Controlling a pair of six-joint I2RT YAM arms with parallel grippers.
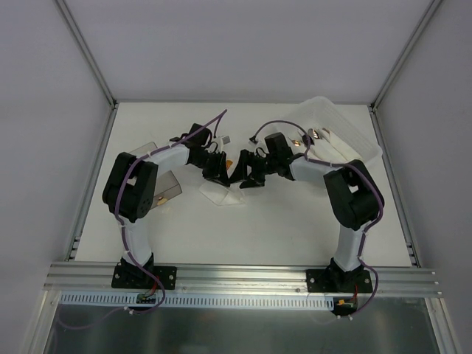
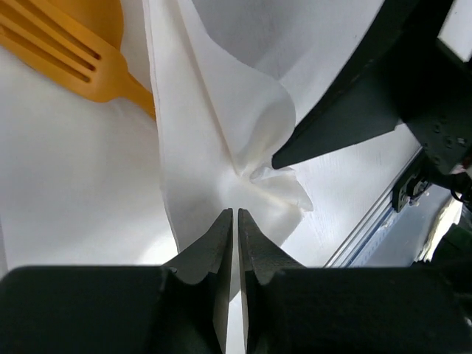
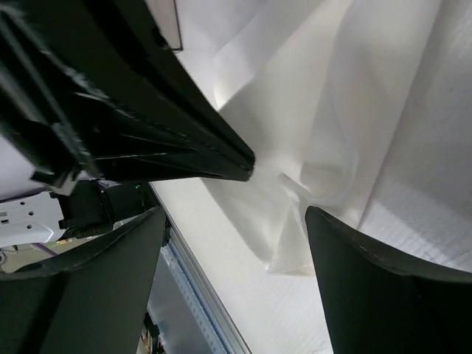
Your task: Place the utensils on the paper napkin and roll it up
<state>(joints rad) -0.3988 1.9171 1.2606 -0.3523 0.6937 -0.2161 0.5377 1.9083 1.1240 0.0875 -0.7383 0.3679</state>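
Currently the left fingers (image 2: 227,225) are closed to a slit at the paper napkin's (image 2: 214,110) bunched fold, and the right fingers (image 3: 328,232) gape open astride that fold. The orange utensils (image 2: 74,55) lie beyond the fold, angled under the paper, nearer the left arm.

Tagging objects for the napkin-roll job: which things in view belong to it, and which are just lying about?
Job:
- paper napkin
- orange fork

Lying about:
- translucent tray, far right
- smoky clear box, by the left arm
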